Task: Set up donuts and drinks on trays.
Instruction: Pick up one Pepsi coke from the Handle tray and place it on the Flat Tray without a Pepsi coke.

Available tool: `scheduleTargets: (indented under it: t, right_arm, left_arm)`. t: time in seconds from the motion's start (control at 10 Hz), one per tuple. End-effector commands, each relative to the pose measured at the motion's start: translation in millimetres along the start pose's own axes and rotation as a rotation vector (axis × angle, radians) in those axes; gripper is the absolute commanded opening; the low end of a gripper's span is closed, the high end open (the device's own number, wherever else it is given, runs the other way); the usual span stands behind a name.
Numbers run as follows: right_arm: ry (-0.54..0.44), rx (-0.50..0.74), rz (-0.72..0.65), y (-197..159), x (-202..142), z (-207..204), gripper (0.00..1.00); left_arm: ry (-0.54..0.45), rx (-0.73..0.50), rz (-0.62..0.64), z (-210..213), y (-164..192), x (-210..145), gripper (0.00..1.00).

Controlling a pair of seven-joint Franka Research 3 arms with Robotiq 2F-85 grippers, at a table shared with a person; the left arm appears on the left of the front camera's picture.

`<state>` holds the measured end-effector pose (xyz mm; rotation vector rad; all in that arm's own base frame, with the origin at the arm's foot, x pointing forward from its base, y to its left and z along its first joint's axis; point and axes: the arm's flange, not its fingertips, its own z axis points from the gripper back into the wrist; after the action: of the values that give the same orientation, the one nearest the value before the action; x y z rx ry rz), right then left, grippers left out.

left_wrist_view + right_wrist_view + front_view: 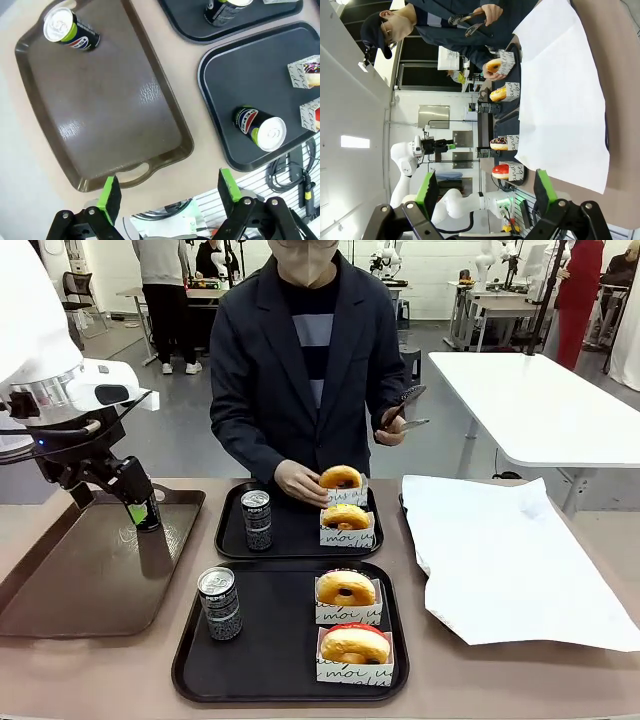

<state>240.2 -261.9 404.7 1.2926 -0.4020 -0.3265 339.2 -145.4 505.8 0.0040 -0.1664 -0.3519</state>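
Note:
Two black trays lie mid-table. On the far tray point(298, 536) stand a can point(257, 519) and a sleeved glazed donut point(346, 524). The person's hand point(298, 481) sets a second sleeved donut point(341, 481) down behind it. The near tray point(268, 645) carries a can point(219, 602), a dark-centred donut point(346, 591) and a red-iced donut point(354, 647). My left gripper point(140, 512) point(169, 192) hangs open and empty over the brown tray point(100, 105), where another can point(70, 31) stands at the far end. My right gripper point(485, 190) is open and holds nothing.
White paper point(500, 550) covers the table's right side. The person's other hand holds tongs point(404, 408) above the table's far edge. The left wrist view also takes in the near tray's can point(261, 128) and cables beyond the table edge.

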Motion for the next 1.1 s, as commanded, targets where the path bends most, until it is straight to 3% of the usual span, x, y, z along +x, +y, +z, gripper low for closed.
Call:
scheduleTargets:
  t: [0.0, 0.3, 0.5, 0.6, 0.8, 1.0]
  right_arm:
    - [-0.016, 0.027, 0.019, 1.2, 2.3, -1.2, 1.00]
    - [-0.016, 0.027, 0.019, 1.2, 2.3, -1.2, 1.00]
    - [-0.016, 0.027, 0.019, 1.2, 2.3, -1.2, 1.00]
    - [-0.016, 0.027, 0.019, 1.2, 2.3, -1.2, 1.00]
    - [-0.016, 0.027, 0.019, 1.2, 2.3, -1.2, 1.00]
    - [-0.016, 0.027, 0.019, 1.2, 2.3, -1.2, 1.00]
  left_arm:
    - [-0.005, -0.009, -0.013, 1.0, 0.1, -2.2, 1.00]
    - [-0.008, 0.001, -0.005, 3.0, -2.1, -1.0, 1.00]
    - [0.022, -0.384, 0.197, 24.4, 84.3, 27.5, 1.00]
    - [-0.004, -0.543, 0.243, 27.5, 123.6, 10.2, 1.00]
    - [-0.103, -0.749, 0.335, 29.3, 230.5, -8.7, 1.00]
    - [-0.210, -0.913, 0.401, 7.5, 309.1, -55.8, 1.00]
